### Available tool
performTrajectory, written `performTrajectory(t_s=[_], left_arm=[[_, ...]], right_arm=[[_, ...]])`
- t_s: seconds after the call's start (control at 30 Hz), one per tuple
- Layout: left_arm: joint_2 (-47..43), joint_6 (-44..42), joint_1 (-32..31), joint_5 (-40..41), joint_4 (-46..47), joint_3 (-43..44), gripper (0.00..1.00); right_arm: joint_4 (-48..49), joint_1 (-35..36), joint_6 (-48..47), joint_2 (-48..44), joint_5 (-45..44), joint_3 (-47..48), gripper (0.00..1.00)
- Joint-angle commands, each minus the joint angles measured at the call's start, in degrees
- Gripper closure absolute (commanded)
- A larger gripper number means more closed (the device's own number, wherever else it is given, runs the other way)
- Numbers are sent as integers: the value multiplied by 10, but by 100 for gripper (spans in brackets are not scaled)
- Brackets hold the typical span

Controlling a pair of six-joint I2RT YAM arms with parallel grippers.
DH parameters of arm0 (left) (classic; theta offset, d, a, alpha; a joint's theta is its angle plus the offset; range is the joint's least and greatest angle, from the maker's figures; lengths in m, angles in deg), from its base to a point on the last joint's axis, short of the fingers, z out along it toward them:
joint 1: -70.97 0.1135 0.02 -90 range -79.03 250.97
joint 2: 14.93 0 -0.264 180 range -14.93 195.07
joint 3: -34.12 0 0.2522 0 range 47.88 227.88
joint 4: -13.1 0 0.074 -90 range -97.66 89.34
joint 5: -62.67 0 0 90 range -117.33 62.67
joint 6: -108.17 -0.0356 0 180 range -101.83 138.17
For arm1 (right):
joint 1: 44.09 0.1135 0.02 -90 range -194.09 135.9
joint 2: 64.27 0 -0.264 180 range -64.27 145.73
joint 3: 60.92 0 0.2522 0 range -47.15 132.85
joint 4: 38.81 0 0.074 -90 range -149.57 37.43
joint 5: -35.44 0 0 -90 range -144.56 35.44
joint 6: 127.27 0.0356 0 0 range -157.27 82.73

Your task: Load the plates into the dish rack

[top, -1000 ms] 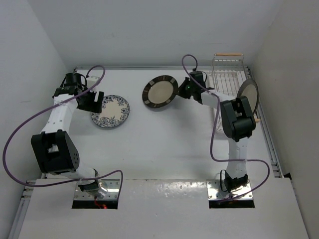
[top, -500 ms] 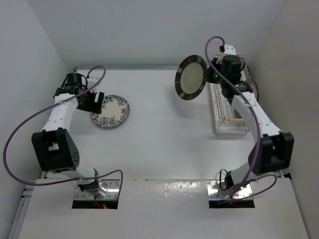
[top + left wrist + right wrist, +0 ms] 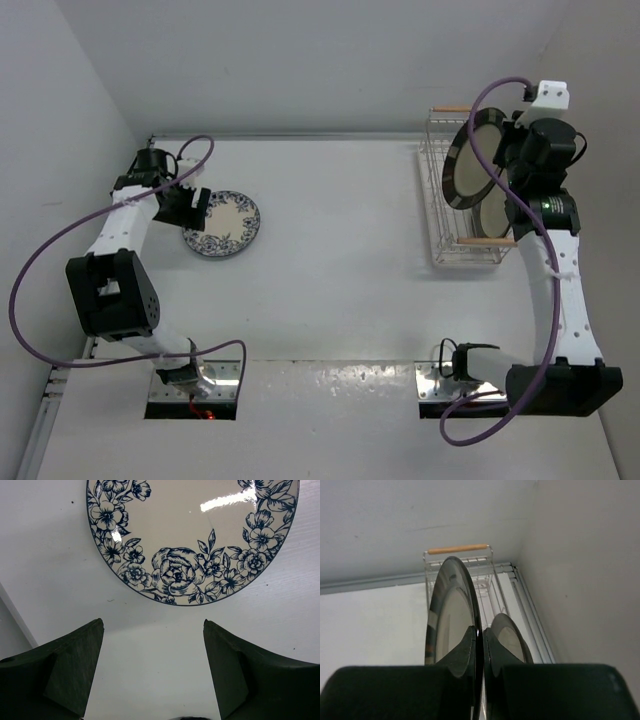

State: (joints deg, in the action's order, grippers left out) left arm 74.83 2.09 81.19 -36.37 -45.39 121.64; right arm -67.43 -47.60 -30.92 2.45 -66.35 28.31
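Note:
My right gripper (image 3: 512, 158) is shut on the rim of the cream plate with the dark brown patched rim (image 3: 472, 170) and holds it upright, high over the white wire dish rack (image 3: 440, 190). In the right wrist view that plate (image 3: 451, 615) stands edge-on between my fingers (image 3: 468, 645). The cream plate with the grey-brown rim (image 3: 492, 214) stands upright in the rack; it also shows in the right wrist view (image 3: 512, 641). The blue floral plate (image 3: 222, 223) lies flat on the table at the left. My left gripper (image 3: 188, 205) is open just left of it, its fingers (image 3: 75, 665) short of the plate's rim (image 3: 192, 535).
The rack's wooden handles are at its far end (image 3: 457, 549) and near end (image 3: 487, 239). A side wall (image 3: 590, 570) runs close along the rack's right. The back wall lies just behind the rack.
My right arm has swung the dark-rimmed plate from the table's middle rightwards and up, to above the rack. The left arm and floral plate have not moved.

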Motion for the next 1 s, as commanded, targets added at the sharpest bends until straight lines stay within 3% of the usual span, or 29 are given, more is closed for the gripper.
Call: performTrajectory(t_s=[0.0, 0.13, 0.37, 0.97], left_arm=[[2, -6, 6, -4, -6, 16, 15], [-5, -12, 6, -4, -6, 10, 15], [2, -12, 6, -10, -6, 10, 15], [7, -12, 6, -10, -6, 15, 15]], right_arm=[[74, -15, -58, -6, -30, 21, 100], [67, -32, -132, 4, -51, 6, 100], [85, -39, -200, 25, -3, -30, 100], [85, -33, -294, 60, 12, -91, 100]])
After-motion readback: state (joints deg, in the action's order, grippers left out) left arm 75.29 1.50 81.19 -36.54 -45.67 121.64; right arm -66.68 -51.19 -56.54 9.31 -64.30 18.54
